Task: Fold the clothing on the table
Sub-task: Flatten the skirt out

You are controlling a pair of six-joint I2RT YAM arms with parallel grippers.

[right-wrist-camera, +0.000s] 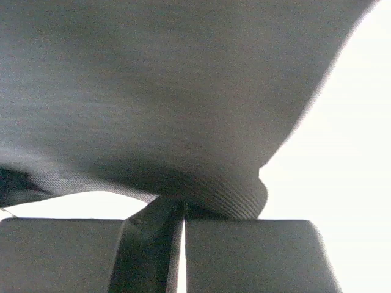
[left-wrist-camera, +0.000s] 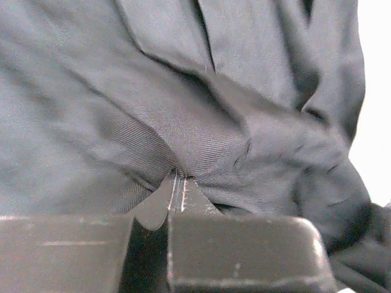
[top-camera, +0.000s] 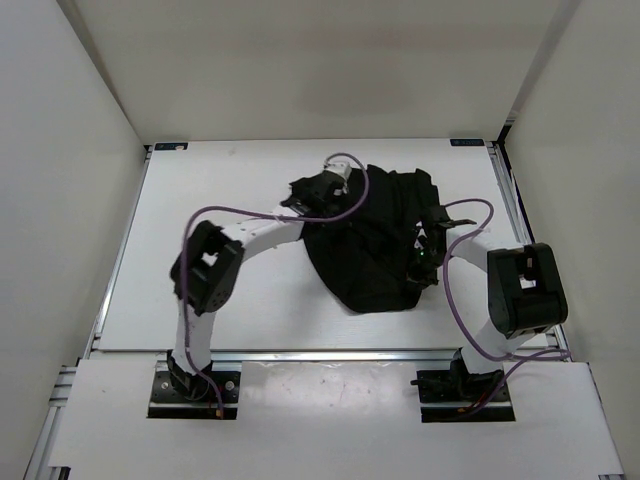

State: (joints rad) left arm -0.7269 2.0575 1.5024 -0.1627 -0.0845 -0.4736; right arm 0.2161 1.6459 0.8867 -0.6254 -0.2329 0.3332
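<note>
Firstly, at the left side of the top view, the left arm bends over the white counter (top-camera: 230, 180) and reaches toward the middle. Its purple cable (top-camera: 215, 212) makes a loop above it. The left claw (left-wrist-camera: 177, 194) is at the far-left edge of the clothing (top-camera: 375, 240). In the left wrist view its two fingers are pressed together and a small pinch of the black fabric is caught between the tips. Fine wrinkles go out from this pinch into the cloth above it, so this claw is clenched on the clothing.

The clothing itself lies on the counter, a little to the right of the centre and more in the far half. It is one dark crumpled heap with several folds, and it sits between the two claws. Its near end is rounded and points toward the arm bases.

Further right, the right claw (right-wrist-camera: 182, 212) is at the right side of the heap. In the right wrist view its fingers are also closed, with a rolled edge of the fabric held at their tips. The cloth spreads out above the fingers, and the bright counter shows beneath it and at the right. The elbow of the right arm (top-camera: 525, 290) stands near the right edge of the counter.
</note>
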